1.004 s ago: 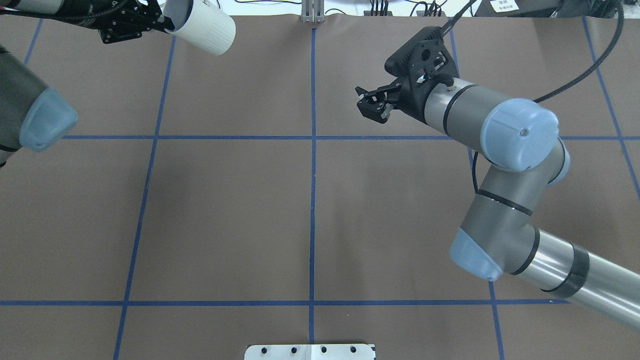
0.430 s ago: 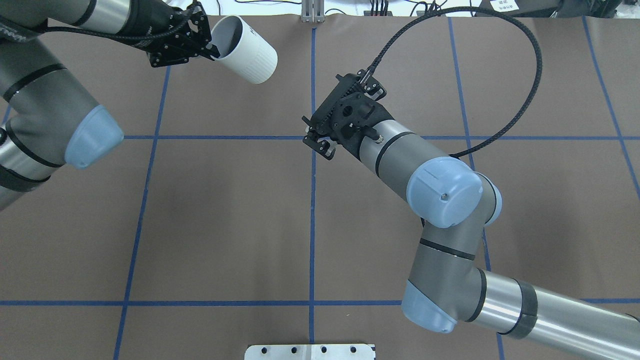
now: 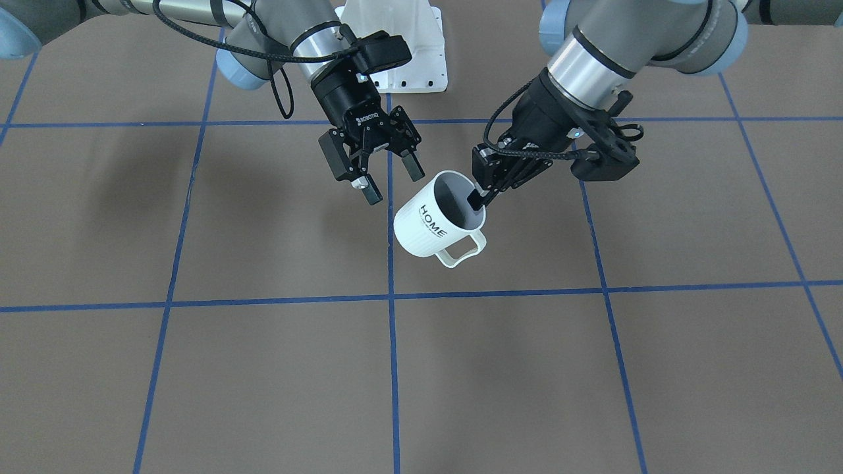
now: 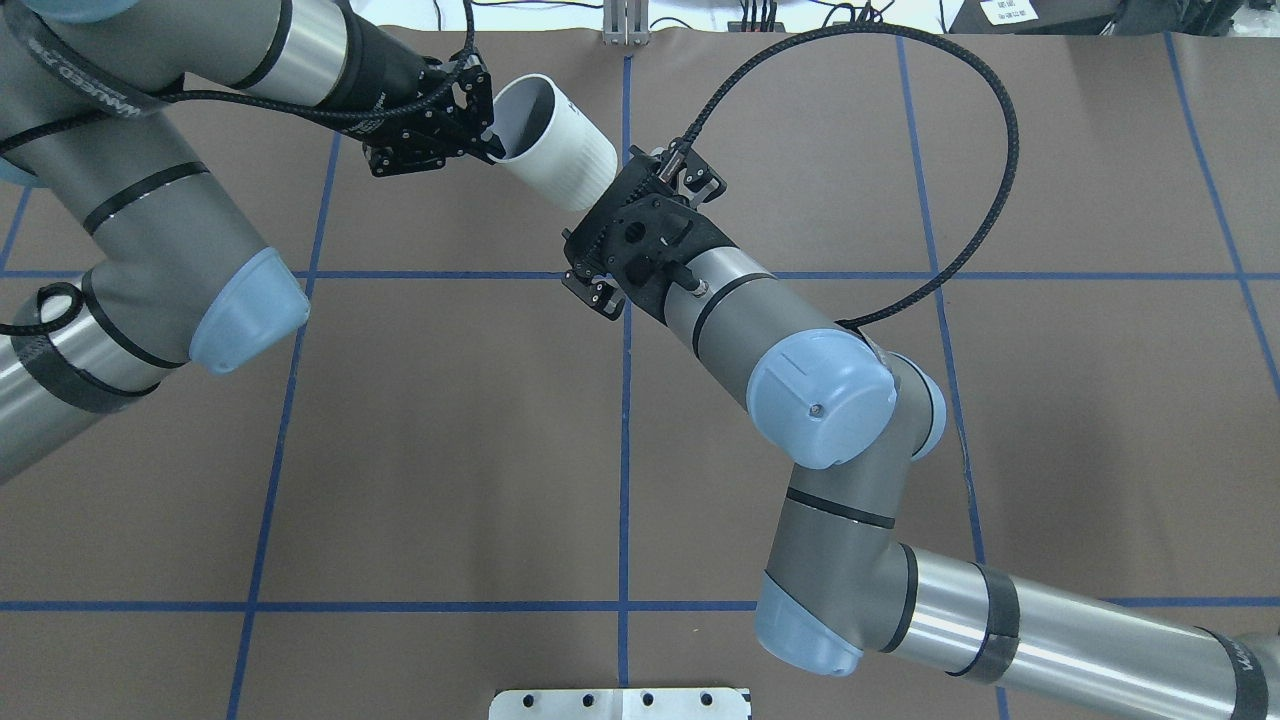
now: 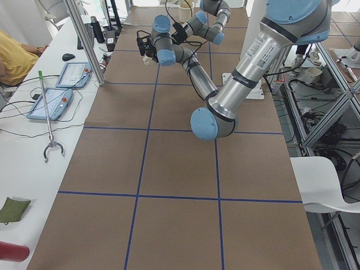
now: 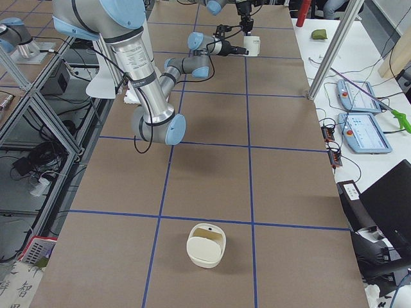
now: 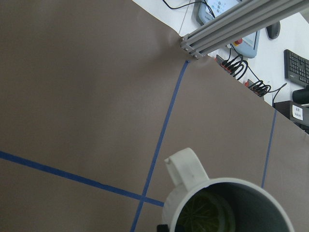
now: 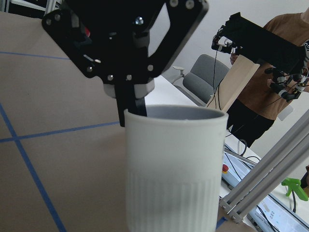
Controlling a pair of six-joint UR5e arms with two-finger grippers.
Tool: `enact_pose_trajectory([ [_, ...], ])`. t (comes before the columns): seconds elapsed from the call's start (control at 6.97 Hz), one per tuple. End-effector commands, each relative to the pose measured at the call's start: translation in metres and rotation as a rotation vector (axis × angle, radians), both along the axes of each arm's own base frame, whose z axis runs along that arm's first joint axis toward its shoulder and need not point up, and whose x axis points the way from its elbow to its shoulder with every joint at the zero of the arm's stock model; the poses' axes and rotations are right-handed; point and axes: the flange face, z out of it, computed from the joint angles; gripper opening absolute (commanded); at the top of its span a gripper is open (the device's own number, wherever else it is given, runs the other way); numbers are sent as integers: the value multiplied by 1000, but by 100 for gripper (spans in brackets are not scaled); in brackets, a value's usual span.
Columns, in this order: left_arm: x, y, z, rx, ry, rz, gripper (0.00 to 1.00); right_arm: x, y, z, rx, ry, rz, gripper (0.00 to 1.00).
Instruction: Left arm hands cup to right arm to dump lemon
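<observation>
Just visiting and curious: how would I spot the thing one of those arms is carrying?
Over the brown table with its blue tape grid, find the left arm reaching toward the middle line. Hanging tilted from the left arm's end effector, clamped by its rim, is the cup: white against that black end effector, with black HOME lettering and a squarish handle.

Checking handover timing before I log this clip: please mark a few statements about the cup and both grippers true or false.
1. The left gripper holds the cup by its rim, one finger inside. True.
2. The right gripper is shut on the cup. False: it is open beside the cup, not gripping it.
3. The cup is held upright. False: it hangs tilted from the left gripper.
4. A lemon slice lies inside the cup. True.
</observation>
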Motion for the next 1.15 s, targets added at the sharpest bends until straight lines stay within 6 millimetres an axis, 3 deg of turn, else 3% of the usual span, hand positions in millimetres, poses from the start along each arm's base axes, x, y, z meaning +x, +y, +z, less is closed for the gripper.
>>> enact_pose_trajectory([
  [0.0, 13, 9, -5, 2, 7, 27, 0, 1, 1, 2, 9, -16, 11, 100],
  [0.43, 23, 19, -16, 14, 20, 54, 0, 2, 1, 3, 10, -18, 12, 100],
  [1.0, 15, 33, -26, 30, 47, 83, 0, 1, 2, 4, 10, -18, 11, 100],
])
